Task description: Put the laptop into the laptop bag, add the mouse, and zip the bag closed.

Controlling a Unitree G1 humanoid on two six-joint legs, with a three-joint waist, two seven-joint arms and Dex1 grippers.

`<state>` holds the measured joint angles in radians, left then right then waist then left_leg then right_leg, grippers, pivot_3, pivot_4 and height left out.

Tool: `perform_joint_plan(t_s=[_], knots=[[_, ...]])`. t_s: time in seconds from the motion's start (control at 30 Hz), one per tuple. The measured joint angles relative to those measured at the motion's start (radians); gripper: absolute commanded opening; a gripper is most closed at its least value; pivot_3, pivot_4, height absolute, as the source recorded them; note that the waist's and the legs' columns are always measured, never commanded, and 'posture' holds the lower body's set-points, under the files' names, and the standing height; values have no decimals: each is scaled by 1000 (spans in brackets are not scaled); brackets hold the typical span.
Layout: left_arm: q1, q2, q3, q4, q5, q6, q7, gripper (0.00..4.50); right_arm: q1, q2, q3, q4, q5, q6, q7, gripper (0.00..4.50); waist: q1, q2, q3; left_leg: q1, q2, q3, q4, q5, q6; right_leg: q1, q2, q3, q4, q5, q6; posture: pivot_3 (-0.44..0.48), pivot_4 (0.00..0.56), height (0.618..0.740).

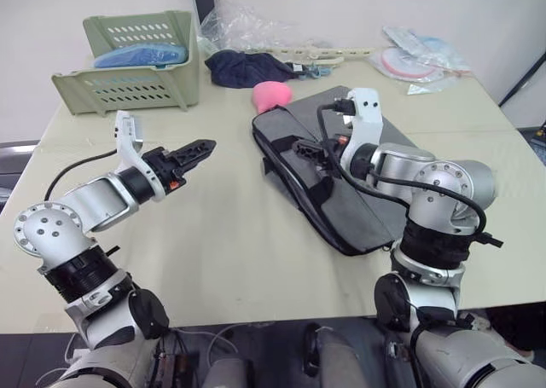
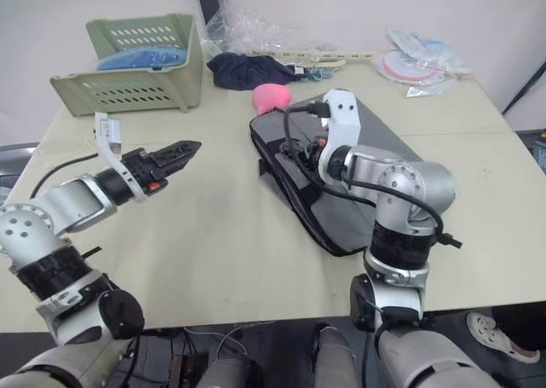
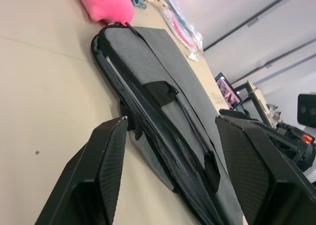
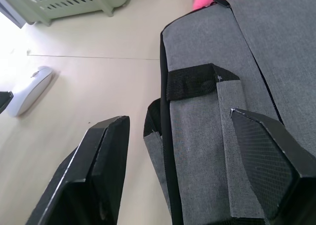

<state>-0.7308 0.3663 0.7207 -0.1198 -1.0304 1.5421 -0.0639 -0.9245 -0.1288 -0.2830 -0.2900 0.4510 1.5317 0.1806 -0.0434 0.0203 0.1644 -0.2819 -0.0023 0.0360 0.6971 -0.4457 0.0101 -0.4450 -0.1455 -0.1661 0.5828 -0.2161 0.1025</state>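
Note:
The grey laptop bag (image 1: 358, 188) lies flat on the table, right of centre, its strap handles (image 4: 197, 81) folded on top. No laptop shows outside the bag; it is hidden or out of view. The white mouse (image 4: 29, 90) lies on the table left of the bag. My left gripper (image 1: 201, 149) hovers open over the table left of the bag, pointing at it, with nothing between its fingers (image 3: 106, 156). My right gripper (image 4: 177, 115) is open just above the bag's left edge, by the near handle.
A green basket (image 1: 136, 60) holding a blue item stands at the back left. A dark navy cloth (image 1: 243, 66) and a fuzzy pink lump (image 1: 273, 94) lie behind the bag. Plastic packets (image 1: 418, 60) sit at the back right.

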Motion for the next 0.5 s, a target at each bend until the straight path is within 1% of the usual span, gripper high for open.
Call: perform_joint_plan(t_s=[0.07, 0.1, 0.13, 0.17, 0.2, 0.23, 0.27, 0.3, 0.4, 0.43, 0.47, 0.5], knots=[[-6, 63, -18, -9, -8, -15, -47, 3056, -23, -53, -10, -33, 38, 18, 41, 3655, -7, 0, 0, 0, 0, 0, -1, 0, 0, 0, 0, 0, 0, 0, 0, 0, 150, 740], [-6, 115, -44, -16, -15, -28, -88, 3056, -40, -121, -2, -44, 74, 15, 93, 3655, -10, 0, 1, 0, 0, 0, -1, 0, 0, -1, 0, 0, 0, 0, 0, 0, 150, 740], [-7, 150, -53, -22, -17, -37, -111, 3056, -50, -166, -3, -54, 91, 9, 124, 3655, -12, 0, 2, 0, 0, 0, -1, 0, 0, -1, 0, 0, 0, 0, 0, 0, 150, 740], [-13, 227, -78, -22, -23, -58, -172, 3056, -55, -278, 7, -64, 127, -35, 210, 3655, -12, 0, 3, 0, 0, 0, -2, 0, -1, -1, 1, 0, -1, 0, 0, 0, 150, 740], [-14, 287, -85, -22, -23, -73, -213, 3056, -53, -356, 8, -66, 144, -70, 268, 3655, -13, 0, 4, 0, 0, 0, -3, 0, -1, -1, 1, 0, -1, 0, 0, 0, 150, 740], [-12, 376, -104, -21, -21, -104, -287, 3056, -45, -469, 15, -62, 152, -132, 354, 3655, -14, 0, 5, 0, 0, 1, -4, 0, -1, -1, 1, 0, -3, 0, 0, 0, 150, 740], [-8, 441, -114, -21, -18, -130, -340, 3056, -39, -545, 18, -56, 154, -180, 409, 3655, -15, 0, 5, 1, 0, 2, -5, 0, -1, -1, 1, 0, -4, 0, 0, 0, 150, 740], [1, 520, -124, -22, -10, -177, -423, 3056, -36, -623, 27, -45, 153, -252, 483, 3655, -15, 1, 5, 2, 0, 4, -7, 0, -1, -1, 1, 1, -5, 0, 0, 0, 150, 740], [53, 613, -157, -26, 17, -248, -547, 3056, -31, -690, 64, -26, 153, -333, 577, 3655, -17, 1, 5, 2, 0, 7, -12, 0, -1, 1, 2, 3, -8, 0, 0, 0, 150, 740], [99, 666, -185, -24, 44, -289, -622, 3056, -23, -731, 91, -11, 153, -375, 631, 3655, -19, 1, 6, 2, 1, 9, -12, 0, -1, 0, 2, 4, -8, 0, 1, 0, 150, 740], [169, 759, -212, -4, 86, -355, -749, 3056, -18, -802, 135, 28, 149, -442, 728, 3655, -18, 0, 12, 2, 2, 9, -12, 0, -1, 0, 3, 4, -8, 0, 0, 0, 150, 740], [184, 795, -211, 15, 97, -373, -794, 3056, -19, -834, 146, 42, 148, -465, 766, 3655, -17, -1, 16, 1, 3, 9, -11, 0, -1, -1, 4, 4, -8, 0, 0, 0, 150, 740]])
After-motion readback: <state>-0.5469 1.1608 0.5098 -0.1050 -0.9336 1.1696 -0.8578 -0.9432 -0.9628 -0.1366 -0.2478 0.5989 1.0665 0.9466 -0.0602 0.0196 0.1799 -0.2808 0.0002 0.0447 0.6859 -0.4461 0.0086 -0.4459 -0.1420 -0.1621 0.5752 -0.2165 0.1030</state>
